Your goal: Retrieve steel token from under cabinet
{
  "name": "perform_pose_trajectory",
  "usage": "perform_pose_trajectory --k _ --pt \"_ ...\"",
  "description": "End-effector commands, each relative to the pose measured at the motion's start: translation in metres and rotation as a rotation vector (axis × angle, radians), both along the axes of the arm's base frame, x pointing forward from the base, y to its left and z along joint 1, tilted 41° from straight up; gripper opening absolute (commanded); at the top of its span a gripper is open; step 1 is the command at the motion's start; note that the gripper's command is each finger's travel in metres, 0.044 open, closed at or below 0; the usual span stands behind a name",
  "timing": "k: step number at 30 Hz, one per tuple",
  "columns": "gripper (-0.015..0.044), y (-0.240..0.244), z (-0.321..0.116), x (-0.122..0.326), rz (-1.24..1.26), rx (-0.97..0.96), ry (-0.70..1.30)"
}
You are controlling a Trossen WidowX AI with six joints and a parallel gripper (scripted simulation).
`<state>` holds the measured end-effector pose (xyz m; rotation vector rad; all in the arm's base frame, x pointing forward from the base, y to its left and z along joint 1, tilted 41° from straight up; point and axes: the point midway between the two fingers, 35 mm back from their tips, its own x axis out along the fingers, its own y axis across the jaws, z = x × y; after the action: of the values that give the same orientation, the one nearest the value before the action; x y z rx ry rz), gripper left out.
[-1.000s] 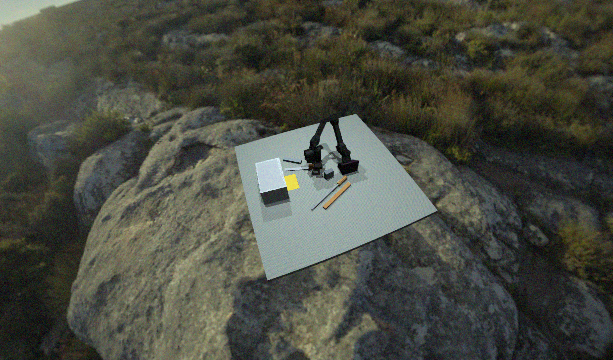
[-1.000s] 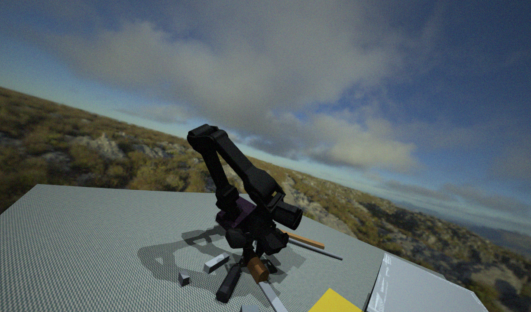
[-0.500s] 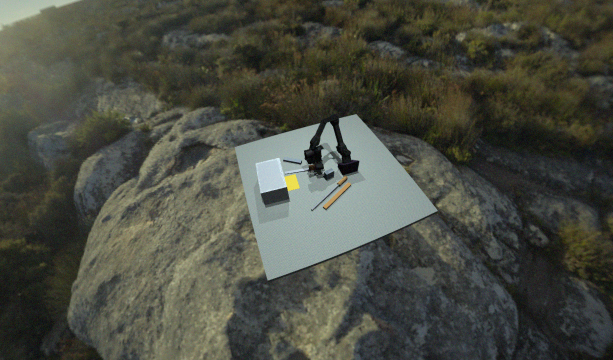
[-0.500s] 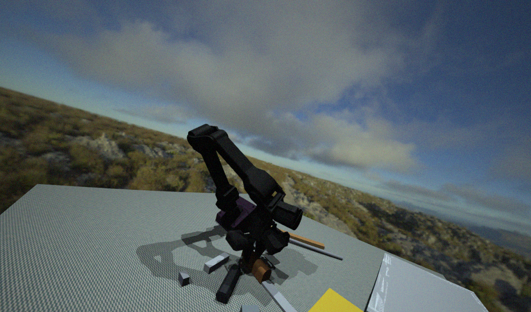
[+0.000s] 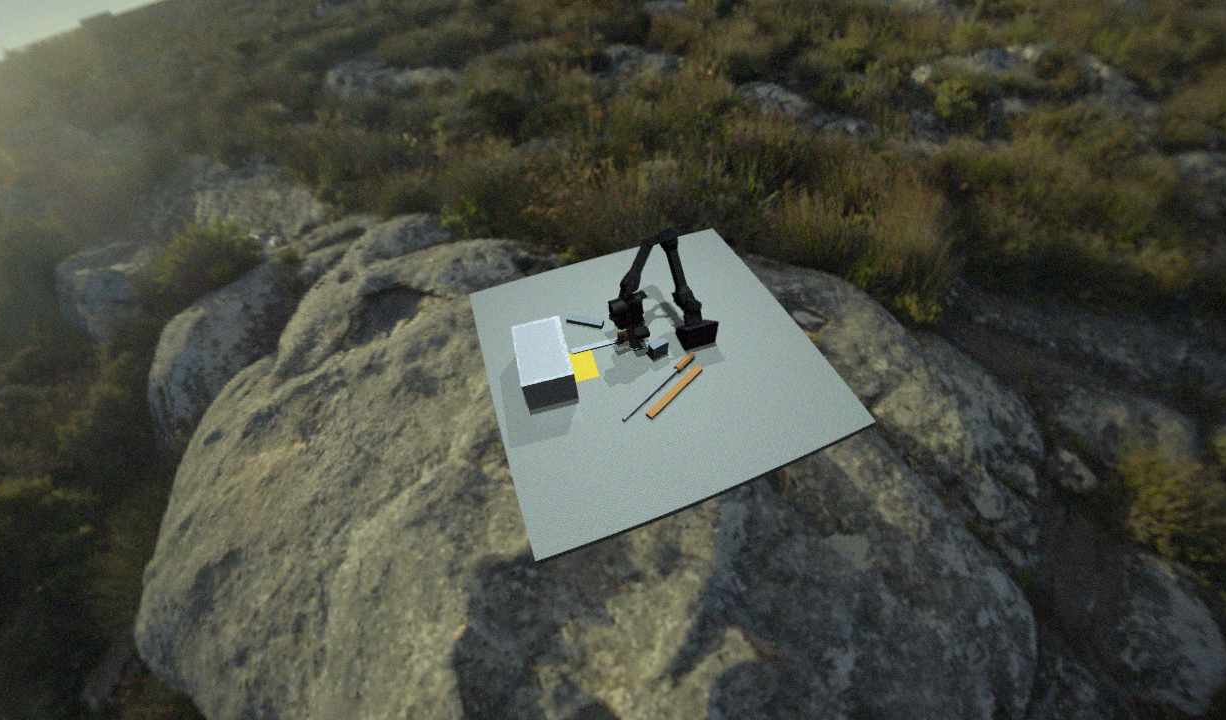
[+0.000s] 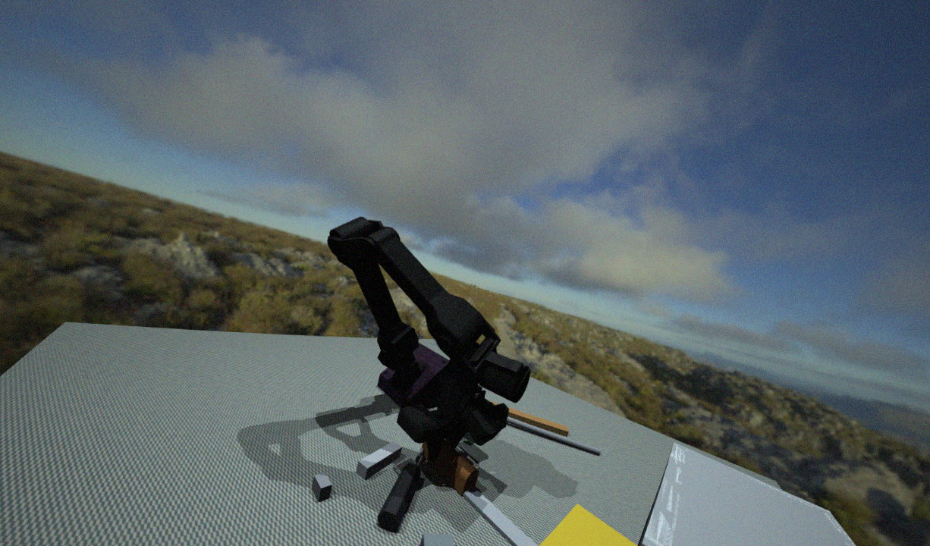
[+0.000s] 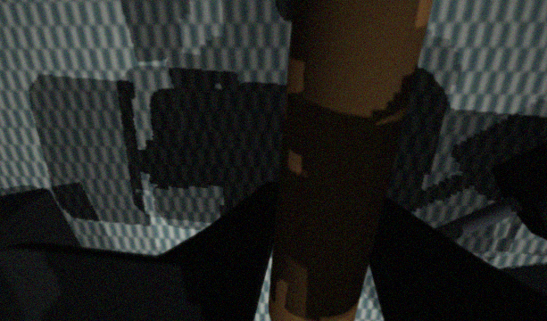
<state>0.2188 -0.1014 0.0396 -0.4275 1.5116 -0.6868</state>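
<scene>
My gripper (image 5: 630, 341) (image 6: 441, 460) (image 7: 320, 198) is shut on the brown handle of a tool (image 5: 592, 346) (image 6: 498, 519) (image 7: 340, 147) with a flat grey blade. The tool is low over the table, its blade pointing towards the cabinet (image 5: 542, 349) (image 6: 739, 502). In the top view the blade's tip shows by the cabinet's front edge, at the far edge of the yellow marked area (image 5: 585, 367) (image 6: 582, 531). Whether the tip touches anything I cannot tell. The steel token is not visible in any view, and the vent slots cannot be made out.
An orange-handled rod (image 5: 650, 394) (image 6: 556, 437) lies beside an orange bar (image 5: 675, 392) (image 6: 539, 421). A dark bar (image 5: 585, 321) lies near the cabinet, and a grey block (image 5: 657, 350) near the arm's base. A black-handled thing (image 6: 400, 500) and small grey blocks (image 6: 378, 461) (image 6: 322, 487) lie near the gripper.
</scene>
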Motion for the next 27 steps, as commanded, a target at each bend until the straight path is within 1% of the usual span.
perform_pose_trajectory --k 1,8,26,27 --pt "0.0000 0.000 0.000 0.000 0.034 0.003 0.027" --pt "0.0000 0.001 0.000 0.001 0.076 0.007 0.063" --pt "0.0000 -0.001 0.000 0.019 0.068 0.006 0.054" --pt "0.0026 -0.001 0.000 0.018 0.067 0.006 0.055"
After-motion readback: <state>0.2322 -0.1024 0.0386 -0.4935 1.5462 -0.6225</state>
